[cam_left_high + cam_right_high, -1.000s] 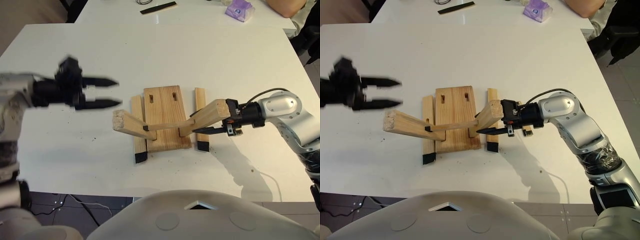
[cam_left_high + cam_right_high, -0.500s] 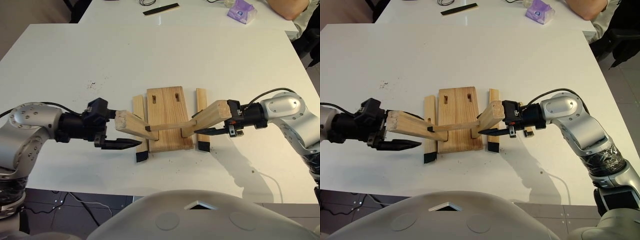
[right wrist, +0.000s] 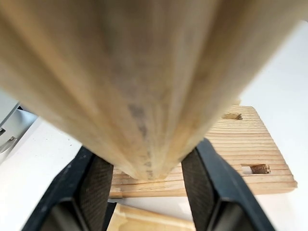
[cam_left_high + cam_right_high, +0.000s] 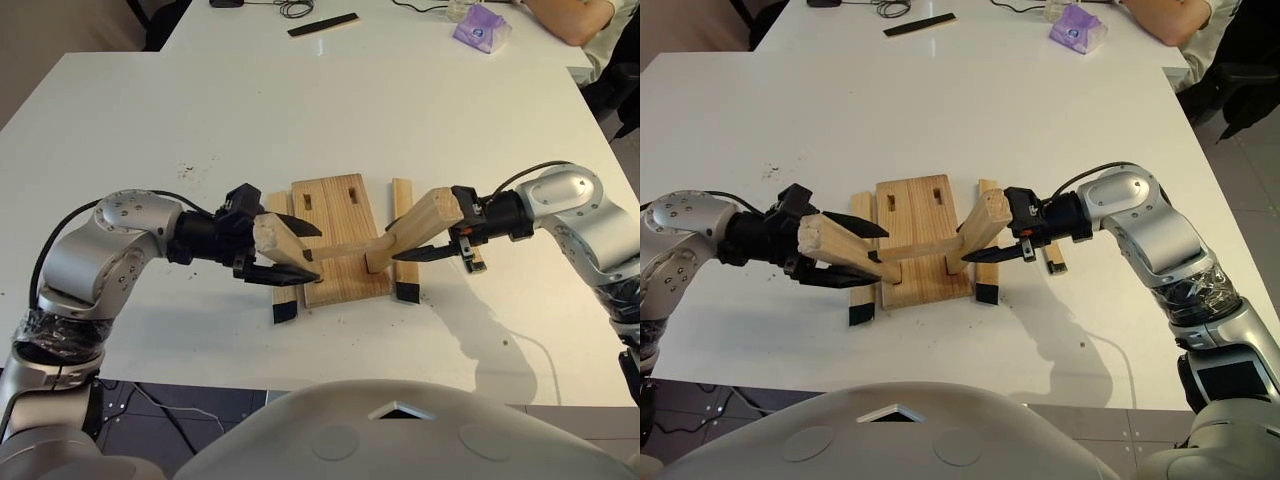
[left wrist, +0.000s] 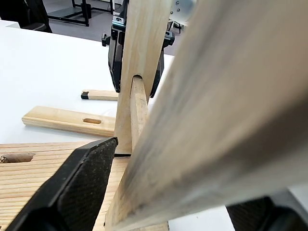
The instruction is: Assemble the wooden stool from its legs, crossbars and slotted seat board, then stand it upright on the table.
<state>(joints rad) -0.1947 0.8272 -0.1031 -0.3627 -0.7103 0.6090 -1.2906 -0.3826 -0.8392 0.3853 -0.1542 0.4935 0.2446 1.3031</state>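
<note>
A half-built frame, two wooden legs joined by a crossbar (image 4: 345,248), stands in two slots of the seat board (image 4: 338,195), which lies flat on the white table (image 4: 150,130). My right gripper (image 4: 418,238) is shut on the right leg (image 4: 428,215). My left gripper (image 4: 293,250) is open, one finger on each side of the left leg (image 4: 275,240) near its free end. In the left wrist view that leg (image 5: 202,110) runs between the pads (image 5: 82,187). The right wrist view has the held leg (image 3: 144,72) pinched between both fingers (image 3: 94,185).
A loose leg (image 4: 277,203) lies left of the board and another (image 4: 402,192) right of it, both with black tips. A short piece (image 4: 1056,262) lies under my right wrist. A black strip (image 4: 320,24) and a purple packet (image 4: 480,25) sit at the back.
My left arm swung in from the left and slid its open fingers over the free end of the left leg. The right gripper kept hold of its leg, almost still.
</note>
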